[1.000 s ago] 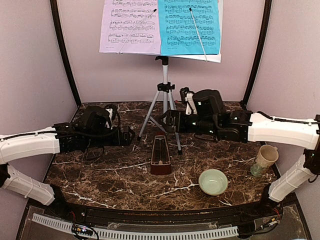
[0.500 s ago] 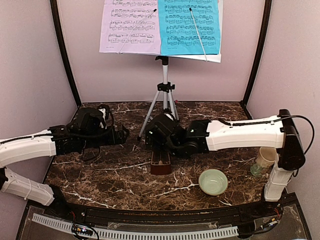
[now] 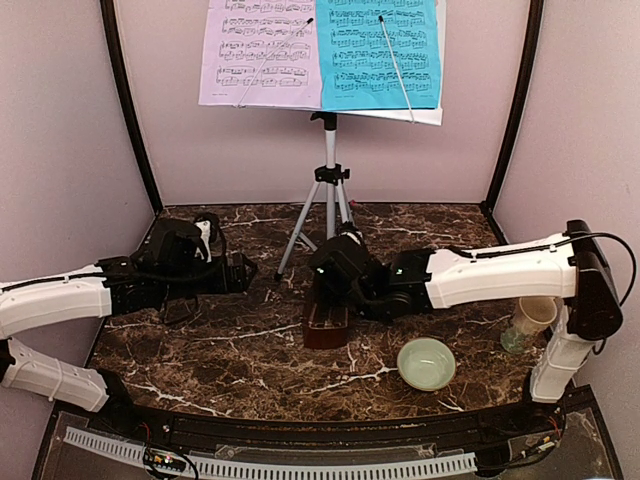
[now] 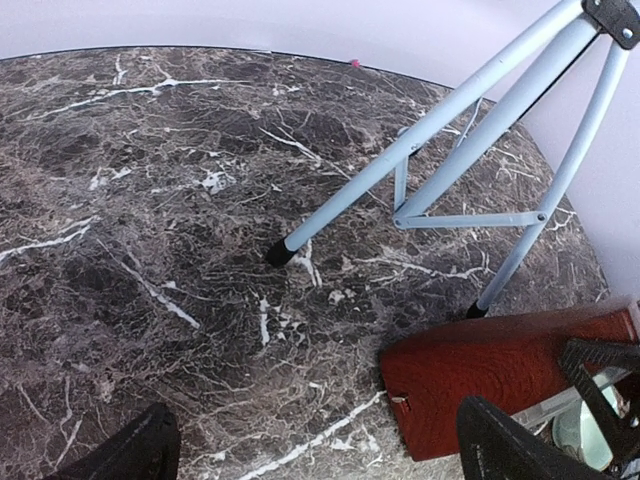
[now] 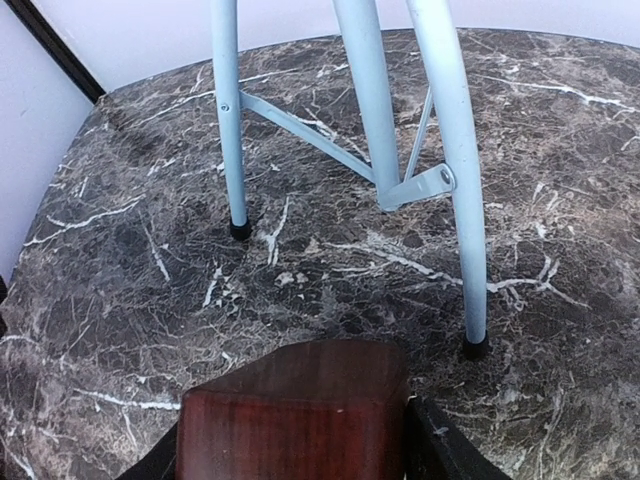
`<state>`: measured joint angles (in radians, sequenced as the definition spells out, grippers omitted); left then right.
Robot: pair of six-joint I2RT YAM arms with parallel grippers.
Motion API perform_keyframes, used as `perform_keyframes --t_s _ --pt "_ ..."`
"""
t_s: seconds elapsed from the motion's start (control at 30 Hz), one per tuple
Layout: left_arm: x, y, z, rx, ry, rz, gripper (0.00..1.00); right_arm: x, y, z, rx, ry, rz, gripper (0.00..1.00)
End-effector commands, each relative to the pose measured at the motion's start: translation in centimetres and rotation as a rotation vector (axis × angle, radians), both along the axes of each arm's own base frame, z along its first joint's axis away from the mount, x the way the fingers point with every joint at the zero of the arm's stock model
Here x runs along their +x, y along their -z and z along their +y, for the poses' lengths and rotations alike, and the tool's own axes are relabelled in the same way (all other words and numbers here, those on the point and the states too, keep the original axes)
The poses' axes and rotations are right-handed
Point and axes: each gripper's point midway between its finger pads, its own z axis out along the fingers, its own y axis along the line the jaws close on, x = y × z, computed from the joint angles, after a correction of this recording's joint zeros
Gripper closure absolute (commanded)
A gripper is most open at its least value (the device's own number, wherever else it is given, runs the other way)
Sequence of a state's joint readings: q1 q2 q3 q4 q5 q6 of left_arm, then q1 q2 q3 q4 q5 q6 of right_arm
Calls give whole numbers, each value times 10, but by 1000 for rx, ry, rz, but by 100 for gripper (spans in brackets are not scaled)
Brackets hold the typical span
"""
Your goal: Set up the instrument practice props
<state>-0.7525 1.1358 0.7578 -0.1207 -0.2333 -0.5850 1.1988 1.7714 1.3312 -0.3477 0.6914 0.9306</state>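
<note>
R tool [image 3: 328,292] pinches metronome [image 3: 326,325] by stand [image 3: 329,195]; L tool [image 3: 248,272] jaws spread.

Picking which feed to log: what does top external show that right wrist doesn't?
Only top external: the lavender page and cyan page up high, the green bowl, the cream mug. Only right wrist: the black feet and cross-brace of the tripod legs, in close detail. Both: those legs, the reddish-brown metronome, the marble table.

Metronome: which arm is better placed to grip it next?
Right. The right gripper sits over the metronome, fingers on both sides; the left gripper hangs open off to its side.
</note>
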Motion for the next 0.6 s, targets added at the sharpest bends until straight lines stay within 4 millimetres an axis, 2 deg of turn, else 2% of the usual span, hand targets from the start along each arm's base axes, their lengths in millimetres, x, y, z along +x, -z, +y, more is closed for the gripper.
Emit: perform_keyframes --t_s 0.0,0.1,0.3,0.47,0.57 --pt "-5 10 -15 24 137 -26 1 10 -15 -13 68 -125 9 56" --pt "-15 16 -28 13 256 -65 1 7 -29 -19 142 -257 -30 59" --pt "-52 15 -58 -98 548 -192 6 1 -49 -27 192 -445 -78 65" --pt "-65 36 -66 -65 657 -233 12 -6 -60 -23 187 -551 -106 68" --pt "-71 56 -74 2 707 -256 15 -10 -67 -21 193 -593 -126 71"
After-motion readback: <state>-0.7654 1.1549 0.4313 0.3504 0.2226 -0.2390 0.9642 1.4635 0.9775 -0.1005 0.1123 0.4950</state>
